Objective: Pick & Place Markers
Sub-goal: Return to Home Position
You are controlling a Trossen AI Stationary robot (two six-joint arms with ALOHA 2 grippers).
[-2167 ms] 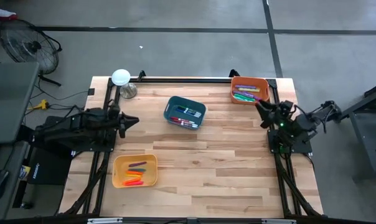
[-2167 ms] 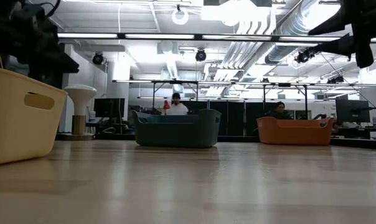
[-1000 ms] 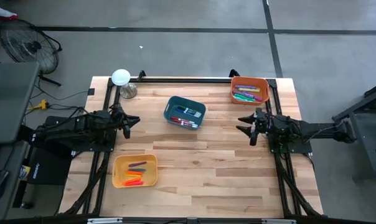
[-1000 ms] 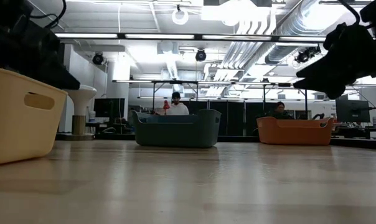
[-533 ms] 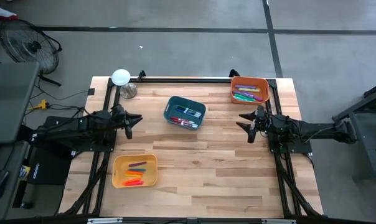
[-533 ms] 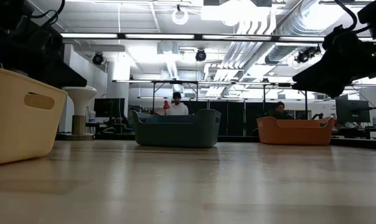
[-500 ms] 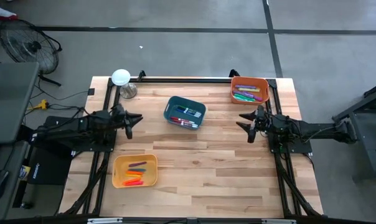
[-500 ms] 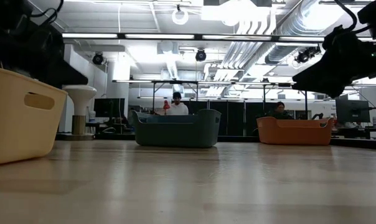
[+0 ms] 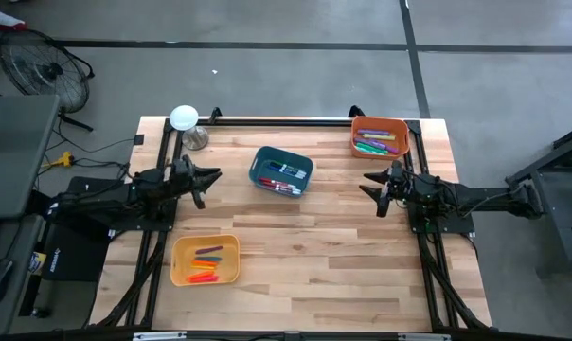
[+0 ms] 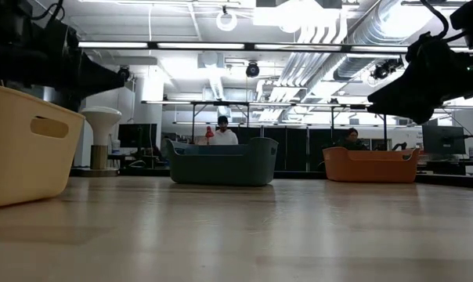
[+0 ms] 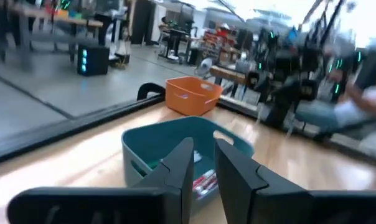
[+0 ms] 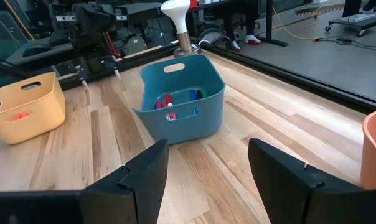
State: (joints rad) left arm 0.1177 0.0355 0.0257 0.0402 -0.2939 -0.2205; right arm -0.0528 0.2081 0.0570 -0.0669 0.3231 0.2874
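**Entry: sorting table, arms heading for home**

1. Markers [image 9: 284, 176]: every one that shows lies inside 1 of 3 bins.
   - Teal bin [image 9: 258, 159]: mid-table, between the 2 grippers.
   - Orange bin [image 9: 381, 121]: at the table corner by the right arm.
   - Yellow bin [image 9: 178, 261]: beside the left arm's base.
   - No marker shows on the bare table [image 9: 324, 246].
2. Left gripper [image 9: 213, 174]: raised and aimed at the teal bin, near it but apart. Its fingers are drawn close with a narrow gap and hold nothing.
3. Right gripper [image 9: 373, 189]: raised, just beside the orange bin and not touching it. Its fingers are spread wide and empty.

**Hazards (judged)**
- (a) An arm folding home on a low or wide arc may clip the nearest bin's wall. That could slide or tip the bin and spill sorted markers.
- (b) The left arm's swing may strike the white lamp [image 9: 184, 118] near it.
- (c) A marker hidden under an arm would go uncollected.
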